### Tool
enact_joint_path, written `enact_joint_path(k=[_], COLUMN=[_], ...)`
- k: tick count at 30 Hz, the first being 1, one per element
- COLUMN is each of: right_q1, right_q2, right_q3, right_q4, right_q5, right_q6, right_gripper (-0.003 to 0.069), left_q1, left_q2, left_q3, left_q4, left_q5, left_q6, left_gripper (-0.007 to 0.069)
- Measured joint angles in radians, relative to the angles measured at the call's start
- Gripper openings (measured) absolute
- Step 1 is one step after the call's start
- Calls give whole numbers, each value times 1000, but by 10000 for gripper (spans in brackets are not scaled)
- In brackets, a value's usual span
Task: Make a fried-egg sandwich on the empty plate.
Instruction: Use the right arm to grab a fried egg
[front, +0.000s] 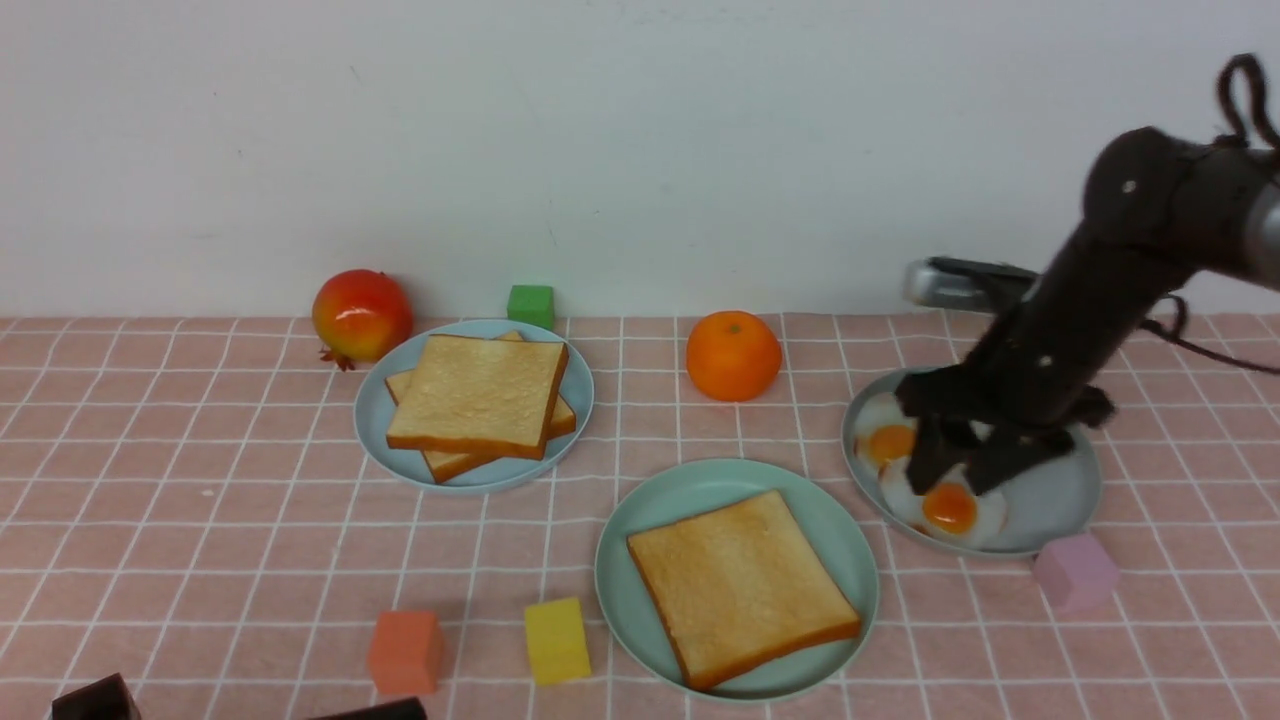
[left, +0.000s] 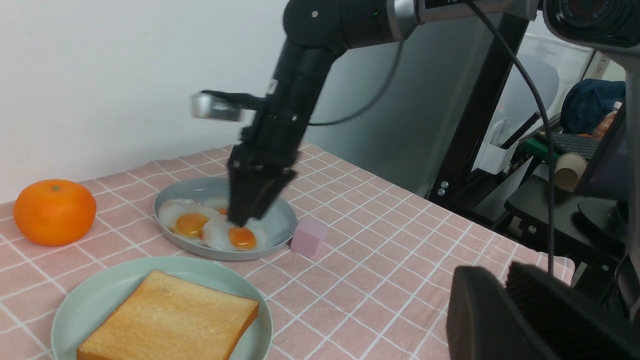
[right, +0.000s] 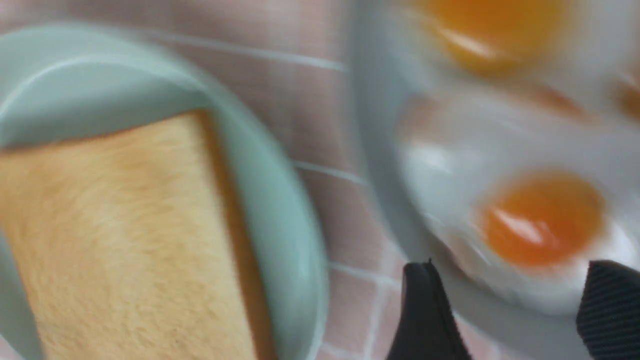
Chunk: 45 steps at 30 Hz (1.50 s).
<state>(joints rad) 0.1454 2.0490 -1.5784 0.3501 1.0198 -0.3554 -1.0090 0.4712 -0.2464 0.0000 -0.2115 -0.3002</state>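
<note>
Floppy-looking fried eggs (front: 950, 508) on the grey-blue plate (front: 1062, 500): our wide-spread right gripper (front: 955, 482) should pinch one by its thin white edge.

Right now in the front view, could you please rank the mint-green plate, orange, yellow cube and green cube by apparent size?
1. mint-green plate
2. orange
3. yellow cube
4. green cube
The green cube sits farther back, so the two cubes may truly match.

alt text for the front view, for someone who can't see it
The right gripper, jaws open, points down at fried eggs on a grey-blue plate at the right. At centre a mint-green plate holds one toast slice; a pale blue plate farther left holds two stacked slices.
</note>
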Motion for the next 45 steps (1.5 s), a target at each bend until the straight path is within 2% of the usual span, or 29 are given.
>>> enact_joint_path(k=[2, 4, 13, 17, 24, 35, 39, 44, 45], right_q1=[28, 37, 34, 34, 34, 34, 34, 34, 34], right_q2=[0, 0, 20, 29, 63, 73, 73, 68, 68], right_q3=[0, 0, 0, 0, 0, -5, -7, -10, -10], right_q4=[-17, -26, -107, -118, -76, -98, -105, -125, -125], right_q5=[-46, -66, -134, -134, -145, -148, -141, -124, -123], right_q6=[-165, -270, -458, -479, -482, -483, -483, -483, -483], right_gripper=[443, 452, 547, 568, 570, 564, 501, 332, 324], left_q1=[0, 0, 0, 0, 0, 0, 0, 0, 0], left_q2=[0, 0, 0, 0, 0, 0, 0, 0, 0], left_q3=[0, 0, 0, 0, 0, 0, 0, 0, 0], left_q4=[0, 0, 0, 0, 0, 0, 0, 0, 0], left_q5=[0, 0, 0, 0, 0, 0, 0, 0, 0], left_q6=[0, 0, 0, 0, 0, 0, 0, 0, 0], left_gripper=[129, 129, 129, 129, 132, 141, 147, 150, 150])
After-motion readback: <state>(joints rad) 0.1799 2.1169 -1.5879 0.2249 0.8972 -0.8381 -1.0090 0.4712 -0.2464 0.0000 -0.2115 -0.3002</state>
